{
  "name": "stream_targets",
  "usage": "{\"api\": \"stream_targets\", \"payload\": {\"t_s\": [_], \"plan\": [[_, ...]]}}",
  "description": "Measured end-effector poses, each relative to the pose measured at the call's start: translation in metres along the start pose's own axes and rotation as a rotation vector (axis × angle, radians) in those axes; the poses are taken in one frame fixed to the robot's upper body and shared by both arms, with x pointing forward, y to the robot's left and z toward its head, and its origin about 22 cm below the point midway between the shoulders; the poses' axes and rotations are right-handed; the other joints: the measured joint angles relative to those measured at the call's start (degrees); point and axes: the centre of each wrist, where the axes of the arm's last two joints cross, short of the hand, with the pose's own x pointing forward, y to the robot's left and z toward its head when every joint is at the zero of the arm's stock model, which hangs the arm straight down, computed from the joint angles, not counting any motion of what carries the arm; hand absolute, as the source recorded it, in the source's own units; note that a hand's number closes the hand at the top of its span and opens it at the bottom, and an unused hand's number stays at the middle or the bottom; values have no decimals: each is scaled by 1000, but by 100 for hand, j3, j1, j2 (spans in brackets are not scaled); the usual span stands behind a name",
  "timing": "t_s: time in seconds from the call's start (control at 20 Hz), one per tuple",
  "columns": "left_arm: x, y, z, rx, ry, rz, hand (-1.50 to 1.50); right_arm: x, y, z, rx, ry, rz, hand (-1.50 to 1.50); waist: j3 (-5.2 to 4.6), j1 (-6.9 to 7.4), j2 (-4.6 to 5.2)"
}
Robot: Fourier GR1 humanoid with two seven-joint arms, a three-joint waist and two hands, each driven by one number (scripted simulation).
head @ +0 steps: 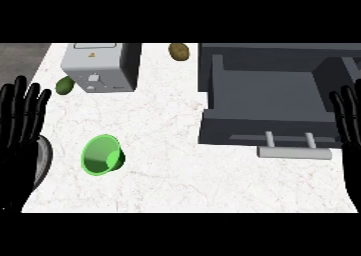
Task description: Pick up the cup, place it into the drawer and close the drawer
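Lying tipped on a white marbled tabletop (183, 175), a green cup (102, 155) sits near left; the grey drawer (268, 107) stands open at right. Left hand (17, 130) and right hand (354, 120) rest with fingers straight.

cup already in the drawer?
No: the green cup lies on its side on the white counter, left of the open drawer, and neither hand touches it.
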Motion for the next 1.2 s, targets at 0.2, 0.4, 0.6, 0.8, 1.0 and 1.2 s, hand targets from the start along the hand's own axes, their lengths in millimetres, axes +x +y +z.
{"api": "stream_targets", "payload": {"t_s": [0.2,0.4,0.6,0.8,1.0,1.2], "plan": [[-1,-9,7,116,21,-59,-150,-6,2,-5,32,13,-28,-150,-27,-102,-157],[-5,-24,7,304,51,-58,-150,-5,10,-3,64,49,-88,-150,-41,-171,-215],[-11,-51,10,410,85,-10,-150,0,16,-7,95,82,-137,-150,-46,-191,-237],[-11,-65,2,445,94,12,-150,-3,15,-14,89,93,-150,-150,-47,-193,-245],[-18,-69,-5,466,98,20,-150,-5,23,-10,97,97,-157,-150,-47,-195,-249],[-19,-73,-7,477,112,18,-150,-6,21,-12,104,98,-156,-150,-47,-192,-250]]}}
